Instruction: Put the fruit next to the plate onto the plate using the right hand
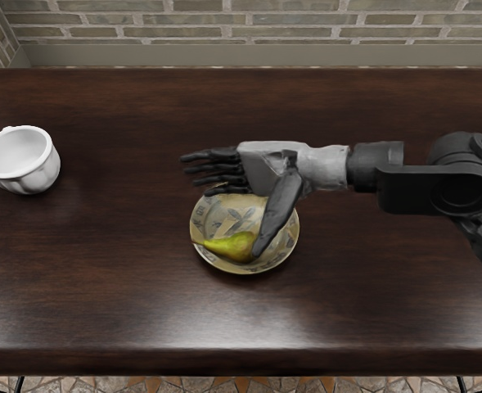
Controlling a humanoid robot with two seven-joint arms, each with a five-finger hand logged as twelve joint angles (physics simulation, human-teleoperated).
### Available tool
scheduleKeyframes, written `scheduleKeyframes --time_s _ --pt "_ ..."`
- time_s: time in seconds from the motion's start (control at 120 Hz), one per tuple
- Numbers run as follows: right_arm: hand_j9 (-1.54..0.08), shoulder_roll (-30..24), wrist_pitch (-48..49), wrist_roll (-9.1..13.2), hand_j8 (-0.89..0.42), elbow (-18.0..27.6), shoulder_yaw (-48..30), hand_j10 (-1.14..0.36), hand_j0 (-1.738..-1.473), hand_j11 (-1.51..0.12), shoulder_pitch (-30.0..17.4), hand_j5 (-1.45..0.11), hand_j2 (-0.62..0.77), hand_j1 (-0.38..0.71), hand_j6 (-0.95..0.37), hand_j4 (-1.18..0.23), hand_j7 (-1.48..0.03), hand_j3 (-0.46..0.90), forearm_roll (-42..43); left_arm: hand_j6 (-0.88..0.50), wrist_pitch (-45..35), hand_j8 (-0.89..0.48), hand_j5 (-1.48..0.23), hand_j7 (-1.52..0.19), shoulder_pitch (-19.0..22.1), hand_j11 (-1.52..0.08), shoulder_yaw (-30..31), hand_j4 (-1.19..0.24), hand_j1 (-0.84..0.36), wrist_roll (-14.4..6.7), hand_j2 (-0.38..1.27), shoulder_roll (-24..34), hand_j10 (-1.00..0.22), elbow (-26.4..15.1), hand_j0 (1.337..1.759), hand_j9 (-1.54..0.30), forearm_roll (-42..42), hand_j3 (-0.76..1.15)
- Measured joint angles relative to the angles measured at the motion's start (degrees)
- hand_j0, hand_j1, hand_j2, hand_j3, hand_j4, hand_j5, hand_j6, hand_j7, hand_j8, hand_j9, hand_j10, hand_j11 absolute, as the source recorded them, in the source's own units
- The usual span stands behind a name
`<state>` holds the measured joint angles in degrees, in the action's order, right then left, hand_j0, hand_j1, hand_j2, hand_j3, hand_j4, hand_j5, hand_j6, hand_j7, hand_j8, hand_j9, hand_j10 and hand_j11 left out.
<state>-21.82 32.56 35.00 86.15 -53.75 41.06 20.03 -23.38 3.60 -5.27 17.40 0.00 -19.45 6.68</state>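
The fingers (208, 155) of the right hand (261, 168) are stretched apart and grip nothing, with the thumb slanting down towards the pear (231, 246). The pear lies on the plate (287, 244) at mid-frame, and I'd judge it released. A white bowl (20, 160) sits well apart at the left of the tabletop (126, 270).

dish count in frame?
2. White bowl at far left; patterned plate at centre, holding the pear and partly covered by the right robot hand. No others show.

Dark table (142, 286): plate (285, 255), white bowl (20, 158)
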Motion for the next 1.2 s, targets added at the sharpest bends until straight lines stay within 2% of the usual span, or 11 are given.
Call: scheduleKeyframes --time_s 0.142,0.275,0.733,0.9,1.2 --pt "-0.04 0.21 1.81 0.0 -0.02 -0.01 -9.89 -0.02 -1.658 -0.04 -9.65 -0.04 0.01 -0.33 -0.02 -0.03 -0.04 0.0 -3.01 0.0 0.0 0.0 0.0 0.0 0.08 0.0 0.0 0.0 0.35 0.0 0.0 0.0 0.0 -0.05 1.658 0.0 0.02 0.0" --pt "-0.02 0.12 2.27 0.0 -0.01 -0.01 -17.13 -0.01 -1.658 -0.02 -16.59 -0.02 0.0 -0.34 -0.01 -0.01 -0.02 0.0 -6.25 0.0 0.0 0.0 0.0 0.0 0.0 0.0 0.0 0.0 0.35 0.0 0.0 0.0 0.0 -0.06 1.658 0.0 0.01 0.0" --pt "0.0 -0.26 2.44 0.0 0.0 -0.09 -41.79 0.0 -1.658 0.0 -35.97 0.0 0.0 -0.35 0.0 0.0 0.0 0.0 -12.85 0.0 0.0 0.0 0.0 0.0 0.0 0.0 0.0 0.0 0.35 0.0 0.0 0.0 0.0 -0.06 1.658 0.0 0.0 0.0" --pt "0.0 -0.39 2.44 0.0 0.0 -0.48 -46.66 0.0 -1.658 0.0 -39.23 0.0 0.0 -0.35 0.0 0.0 0.0 0.0 -13.72 0.0 0.0 0.0 0.0 0.0 0.0 0.0 0.0 0.0 0.35 0.0 0.0 0.0 0.0 -0.06 1.658 0.0 0.0 0.0" --pt "0.0 -0.36 2.44 0.0 0.0 -1.09 -48.11 0.0 -1.658 0.0 -40.21 0.0 0.0 -0.35 0.0 0.0 0.0 0.0 -13.9 0.0 0.0 0.0 0.0 0.0 0.0 0.0 0.0 0.0 0.35 0.0 0.0 0.0 0.0 -0.06 1.658 0.0 0.01 0.0"
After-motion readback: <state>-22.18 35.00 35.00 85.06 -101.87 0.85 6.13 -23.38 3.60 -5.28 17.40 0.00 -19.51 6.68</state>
